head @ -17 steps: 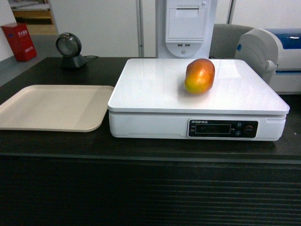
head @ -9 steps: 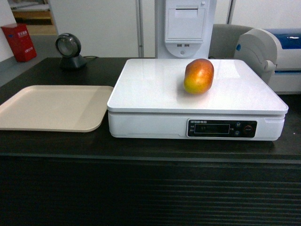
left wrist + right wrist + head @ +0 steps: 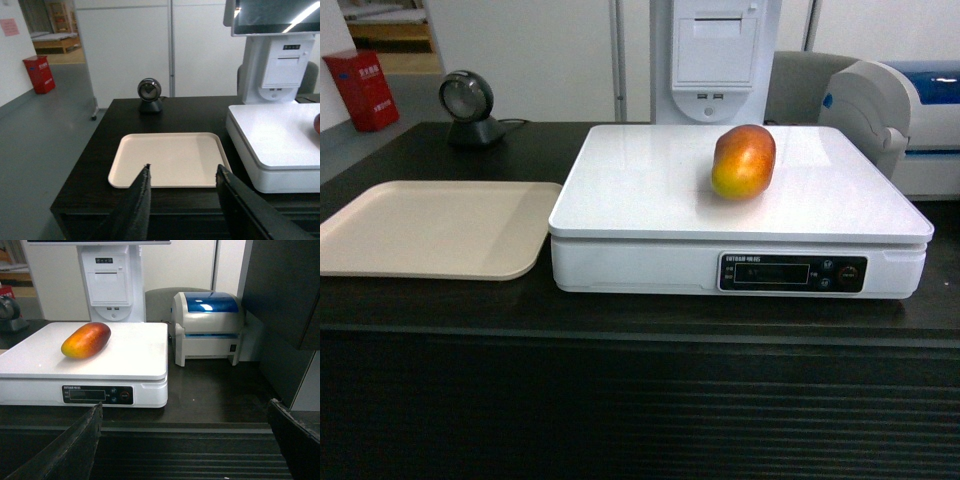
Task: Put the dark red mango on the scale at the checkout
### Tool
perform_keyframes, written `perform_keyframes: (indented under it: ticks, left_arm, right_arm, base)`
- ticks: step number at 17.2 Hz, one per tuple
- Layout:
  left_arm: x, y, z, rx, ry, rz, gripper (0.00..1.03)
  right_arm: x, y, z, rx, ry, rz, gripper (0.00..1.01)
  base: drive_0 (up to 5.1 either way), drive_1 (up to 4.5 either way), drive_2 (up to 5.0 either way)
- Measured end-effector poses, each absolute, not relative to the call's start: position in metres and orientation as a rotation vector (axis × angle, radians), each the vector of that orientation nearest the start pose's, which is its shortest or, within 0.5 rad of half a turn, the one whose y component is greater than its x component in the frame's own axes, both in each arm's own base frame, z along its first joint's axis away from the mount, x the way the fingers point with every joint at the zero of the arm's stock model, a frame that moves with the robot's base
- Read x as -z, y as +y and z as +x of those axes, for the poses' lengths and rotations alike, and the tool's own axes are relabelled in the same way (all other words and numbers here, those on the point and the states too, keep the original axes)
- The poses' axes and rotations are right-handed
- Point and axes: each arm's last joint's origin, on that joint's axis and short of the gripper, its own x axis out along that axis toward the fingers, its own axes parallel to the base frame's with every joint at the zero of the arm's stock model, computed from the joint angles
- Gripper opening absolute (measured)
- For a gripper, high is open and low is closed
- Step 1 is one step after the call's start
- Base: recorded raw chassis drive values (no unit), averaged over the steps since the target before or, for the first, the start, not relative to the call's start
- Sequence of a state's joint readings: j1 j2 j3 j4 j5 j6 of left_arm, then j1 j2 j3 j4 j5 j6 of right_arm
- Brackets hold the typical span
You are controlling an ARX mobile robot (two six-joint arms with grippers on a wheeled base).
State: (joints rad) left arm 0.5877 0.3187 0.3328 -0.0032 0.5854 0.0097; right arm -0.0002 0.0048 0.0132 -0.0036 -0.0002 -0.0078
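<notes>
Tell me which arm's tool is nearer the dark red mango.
Right, as far as the wrist views show. The right tool faces the scale holding the dark red mango; the left tool faces the beige tray, the mango barely showing at its view's right edge.

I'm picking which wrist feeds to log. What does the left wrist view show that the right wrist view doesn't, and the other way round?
Only the left wrist view shows the whole beige tray and the whole red box on the floor. Only the right wrist view shows the whole mango, the scale's display and the blue-lidded printer. Both show the scale, the dark counter and an empty pincer: left closing, right open.
</notes>
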Motion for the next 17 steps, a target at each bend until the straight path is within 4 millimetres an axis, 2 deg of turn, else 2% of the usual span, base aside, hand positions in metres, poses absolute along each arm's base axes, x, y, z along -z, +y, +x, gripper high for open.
perform_keyframes:
  ticks: [3, 11, 14, 17]
  left_arm:
    - [-0.220, 0.028, 0.098, 0.006, 0.008, 0.003, 0.04]
    - [-0.195, 0.012, 0.098, 0.004, 0.004, 0.003, 0.02]
    - [-0.186, -0.002, 0.097, 0.030, -0.001, 0.002, 0.02]
    - [-0.179, 0.000, 0.098, -0.002, 0.003, 0.001, 0.02]
  right_arm:
    - [-0.167, 0.000, 0.097, 0.000, -0.005, -0.008, 0.98]
    - [-0.167, 0.000, 0.097, 0.000, -0.005, -0.008, 0.98]
    - [-0.167, 0.000, 0.097, 0.000, -0.005, -0.008, 0.98]
    - [-0.167, 0.000, 0.097, 0.000, -0.005, -0.007, 0.98]
  base:
    - [0.0, 0.00, 0.0]
    - [0.0, 0.00, 0.0]
    - [0.0, 0.00, 0.0]
    - [0.0, 0.00, 0.0]
